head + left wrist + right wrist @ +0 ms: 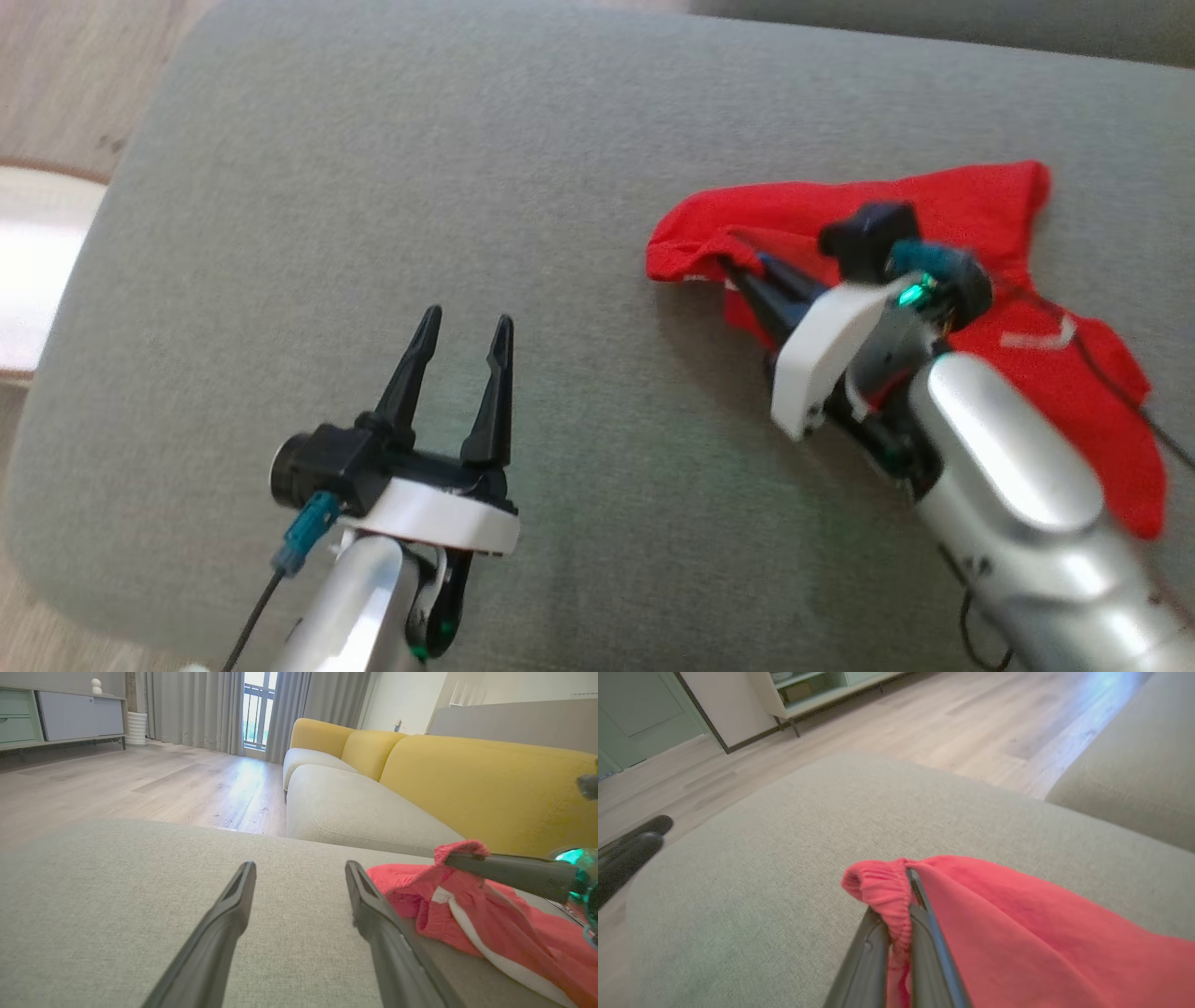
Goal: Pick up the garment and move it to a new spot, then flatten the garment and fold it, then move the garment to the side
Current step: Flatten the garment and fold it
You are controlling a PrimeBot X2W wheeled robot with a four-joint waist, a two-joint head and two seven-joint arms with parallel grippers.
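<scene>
"Garment (990, 210) first: where do we see it?"

"Red, rumpled on the grey cushion (373, 187), at three o'clock in our head view. Our right gripper (733, 271) is clamped on its elastic hem, at its nine o'clock end."

"And our left gripper (469, 322)?"

"Jaws apart, at eight o'clock, well apart from it."

Bright, even daylight, entering through window (259, 709) at 12 o'clock in left wrist view. Sheen on floor (210, 784) below it; bluish glare at 1 o'clock in right wrist view. Overexposed white patch (33, 271) at 9 o'clock in head view. Soft shadow beside garment (934, 215) on cushion (373, 233). Motion blur on right forearm (1018, 476). Wide-angle stretch toward wrist-view edges.
</scene>
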